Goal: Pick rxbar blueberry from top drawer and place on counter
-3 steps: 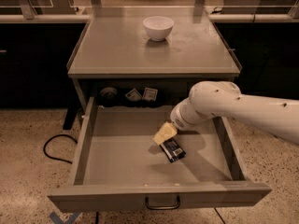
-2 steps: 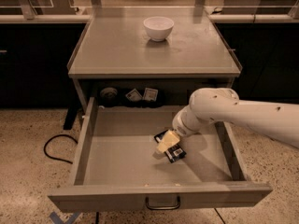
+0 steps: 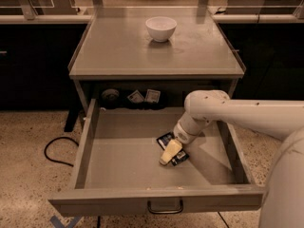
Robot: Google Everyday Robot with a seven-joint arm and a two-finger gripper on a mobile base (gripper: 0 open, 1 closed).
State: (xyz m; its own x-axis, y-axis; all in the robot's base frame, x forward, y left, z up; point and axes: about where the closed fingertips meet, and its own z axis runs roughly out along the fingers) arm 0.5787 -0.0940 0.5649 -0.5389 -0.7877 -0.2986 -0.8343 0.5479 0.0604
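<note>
Camera view: nearest, the drawer (image 3: 124,152) is seen pulled out, its handle (image 3: 165,207) in front. The blue snack bar (image 3: 166,139) is found on the drawer floor, right of middle, partly covered by the gripper (image 3: 170,153). Whether the gripper is spread or closed cannot be told. Beyond, a white bowl (image 3: 160,27) is set on the counter (image 3: 118,49).

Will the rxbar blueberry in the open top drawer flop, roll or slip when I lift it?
The rxbar blueberry lies flat on the top drawer floor under the tool, so it probably won't roll or tip. It looks small and thin, likely light and fairly stiff. Its wrapper may slide on the smooth metal if nudged.
</note>
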